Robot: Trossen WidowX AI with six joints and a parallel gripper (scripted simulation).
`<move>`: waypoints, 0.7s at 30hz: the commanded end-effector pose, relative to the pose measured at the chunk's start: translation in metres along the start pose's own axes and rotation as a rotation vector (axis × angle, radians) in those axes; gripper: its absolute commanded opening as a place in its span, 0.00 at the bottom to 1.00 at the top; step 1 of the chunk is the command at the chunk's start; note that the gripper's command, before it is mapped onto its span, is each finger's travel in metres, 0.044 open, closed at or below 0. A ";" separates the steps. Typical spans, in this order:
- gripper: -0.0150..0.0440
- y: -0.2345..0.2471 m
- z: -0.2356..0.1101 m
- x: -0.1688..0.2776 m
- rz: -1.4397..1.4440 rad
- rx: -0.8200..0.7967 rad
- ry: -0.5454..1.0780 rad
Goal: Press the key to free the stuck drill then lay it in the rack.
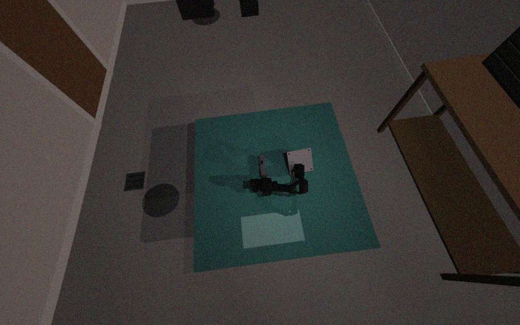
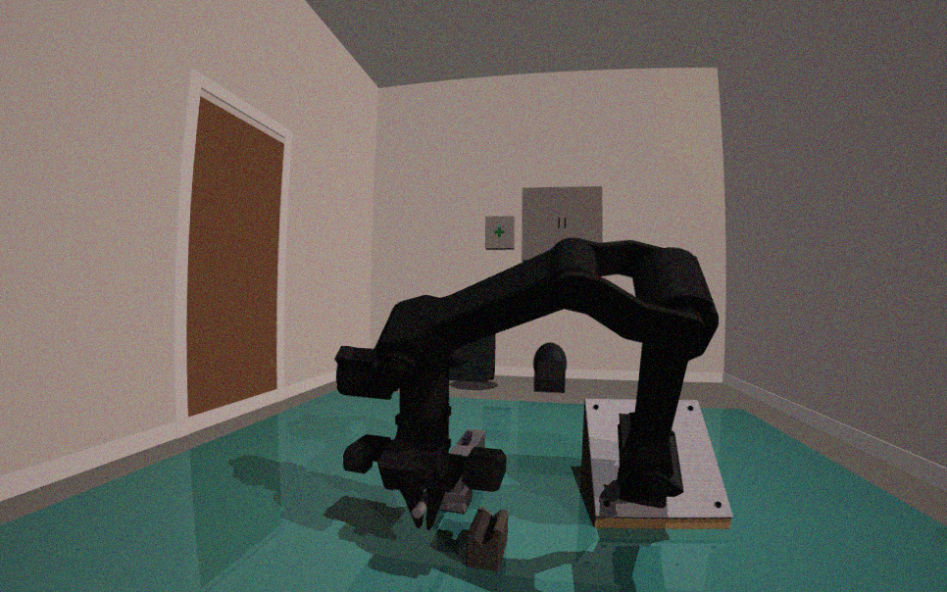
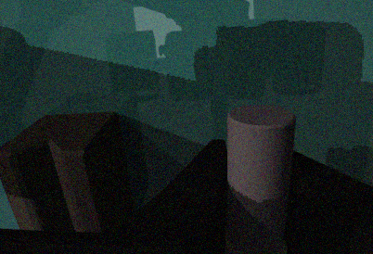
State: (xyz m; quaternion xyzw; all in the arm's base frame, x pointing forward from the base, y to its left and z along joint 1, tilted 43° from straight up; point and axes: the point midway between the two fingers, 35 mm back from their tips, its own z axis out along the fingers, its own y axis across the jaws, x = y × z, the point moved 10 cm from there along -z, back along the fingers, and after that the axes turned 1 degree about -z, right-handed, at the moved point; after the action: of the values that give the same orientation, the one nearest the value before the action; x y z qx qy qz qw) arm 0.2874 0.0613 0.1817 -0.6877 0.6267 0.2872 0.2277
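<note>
My gripper (image 2: pixel 424 515) (image 1: pixel 259 189) points down just above the teal mat (image 2: pixel 169 529) and is shut on the drill (image 3: pixel 260 156) (image 2: pixel 422 507), a short pale pink cylinder that sticks out between the dark fingers. The rack (image 2: pixel 484 540) (image 3: pixel 62 174) is a small brown block with a V notch. It stands on the mat just right of the fingertips in the exterior view and to the left of the drill in the wrist view. The grey fixture (image 2: pixel 471 441) (image 1: pixel 260 163) stands behind the gripper. I cannot make out its key.
The arm's base stands on a pale plate (image 2: pixel 698 456) (image 1: pixel 299 155) to the right. A lighter rectangle (image 1: pixel 272 230) lies on the mat (image 1: pixel 335 202) nearer the front. A wooden table (image 1: pixel 476 141) stands off the mat at right.
</note>
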 end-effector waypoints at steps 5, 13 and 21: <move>0.25 0.000 -0.005 0.000 -0.006 0.002 0.000; 0.25 0.000 -0.010 -0.001 -0.006 0.002 0.000; 0.25 0.000 -0.014 -0.001 -0.006 0.002 0.001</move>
State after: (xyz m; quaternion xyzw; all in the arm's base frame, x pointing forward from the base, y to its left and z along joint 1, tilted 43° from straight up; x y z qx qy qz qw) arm 0.2884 0.0538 0.1902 -0.6871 0.6268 0.2882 0.2280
